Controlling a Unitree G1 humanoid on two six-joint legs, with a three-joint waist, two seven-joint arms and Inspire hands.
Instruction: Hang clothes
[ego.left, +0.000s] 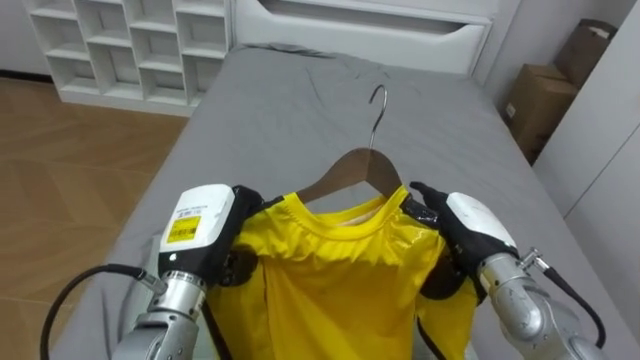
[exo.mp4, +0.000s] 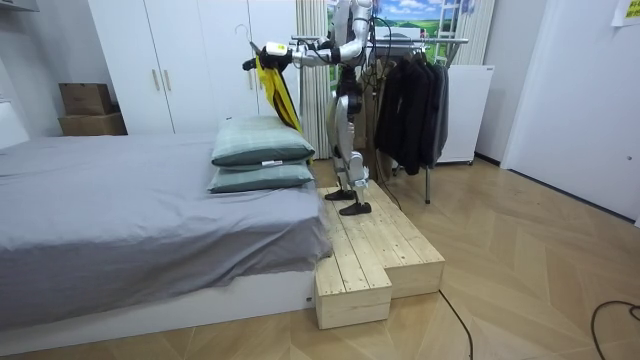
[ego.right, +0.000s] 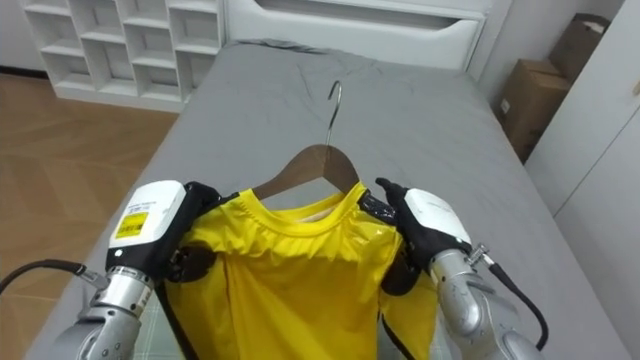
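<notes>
A yellow shirt (ego.left: 345, 270) hangs on a wooden hanger (ego.left: 352, 170) with a metal hook, held up in front of me above the grey bed (ego.left: 270, 110). My left hand (ego.left: 205, 235) grips the shirt's left shoulder, fingers curled into the cloth. At the other shoulder my right hand (ego.left: 462, 232) is open by the hanger end. In the room view I stand on a wooden platform (exo.mp4: 365, 250) at the bed's foot end, holding the yellow shirt (exo.mp4: 275, 75) out over the pillows (exo.mp4: 260, 155).
A clothes rack with dark garments (exo.mp4: 410, 95) stands behind me. White cubby shelves (ego.left: 130, 45) and a cardboard box (ego.left: 535, 100) flank the bed's far end. White wardrobes (exo.mp4: 190, 60) line the wall.
</notes>
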